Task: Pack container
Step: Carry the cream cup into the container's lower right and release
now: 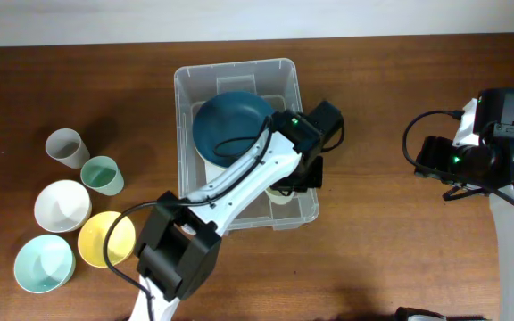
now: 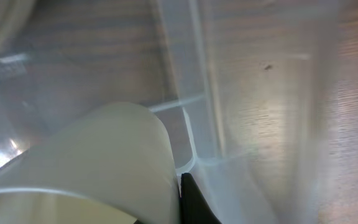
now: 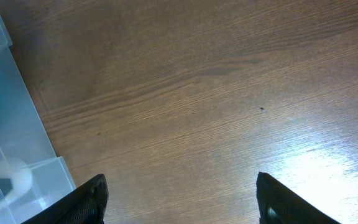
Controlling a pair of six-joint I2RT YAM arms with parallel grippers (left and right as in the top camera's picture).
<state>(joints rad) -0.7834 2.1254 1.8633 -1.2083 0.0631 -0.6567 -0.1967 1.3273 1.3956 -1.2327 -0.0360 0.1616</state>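
The container (image 1: 230, 67), a large clear plastic bin, stands at the table's middle back. A dark teal bowl (image 1: 230, 120) lies inside it on a paler dish. My left gripper (image 1: 286, 189) reaches into the bin's front right corner. It is shut on the rim of a cream cup (image 1: 279, 198). In the left wrist view the cream cup (image 2: 104, 155) fills the lower left, with one black finger (image 2: 191, 202) against its wall and the bin's clear wall (image 2: 260, 124) beside it. My right gripper (image 3: 182, 199) is open and empty over bare wood, right of the bin's corner (image 3: 17, 143).
At the left of the table stand a pale grey cup (image 1: 66, 147), a green cup (image 1: 102, 175), a white bowl (image 1: 62, 206), a yellow bowl (image 1: 105, 238) and a light blue bowl (image 1: 43, 264). The right arm (image 1: 498, 160) sits at the far right.
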